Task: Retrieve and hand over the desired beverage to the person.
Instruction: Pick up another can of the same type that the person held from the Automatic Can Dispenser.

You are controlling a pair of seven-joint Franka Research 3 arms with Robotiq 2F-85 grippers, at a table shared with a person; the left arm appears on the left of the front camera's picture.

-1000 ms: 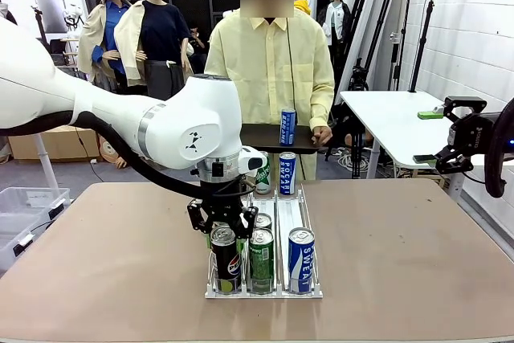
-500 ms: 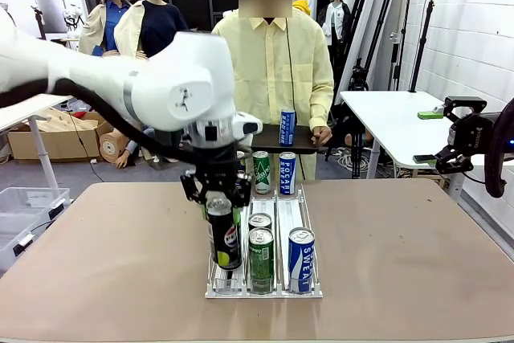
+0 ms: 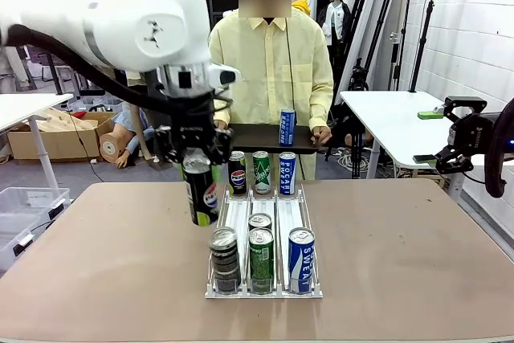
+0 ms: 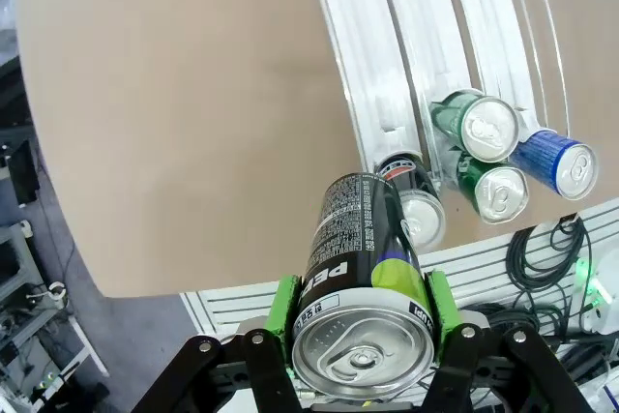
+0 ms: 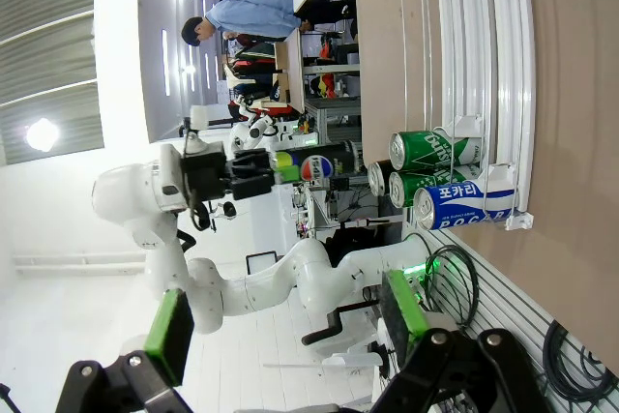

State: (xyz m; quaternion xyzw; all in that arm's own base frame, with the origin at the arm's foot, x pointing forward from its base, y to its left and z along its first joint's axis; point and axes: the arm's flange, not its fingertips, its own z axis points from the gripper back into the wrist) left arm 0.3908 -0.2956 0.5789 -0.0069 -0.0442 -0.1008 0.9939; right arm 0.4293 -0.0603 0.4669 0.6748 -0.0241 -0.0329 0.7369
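Note:
My left gripper is shut on a black Pepsi can and holds it upright in the air, above the table just left of the rack's left lane. In the left wrist view the green pads clamp the can on both sides. Below it stands the clear can rack, with black, green and blue cans at its front. The person in a pale-yellow shirt stands at the far side holding a black tray that carries a blue can. My right gripper is open and holds nothing.
Three more cans stand at the rack's far end: Pepsi, green, blue Pocari. My right arm waits off the table's right edge. A white side table stands at the back right. Bare tabletop lies on both sides of the rack.
The left gripper has lifted the Pepsi can out of the rack's front left slot, up and leftward. Another black can now sits at the front of that lane.

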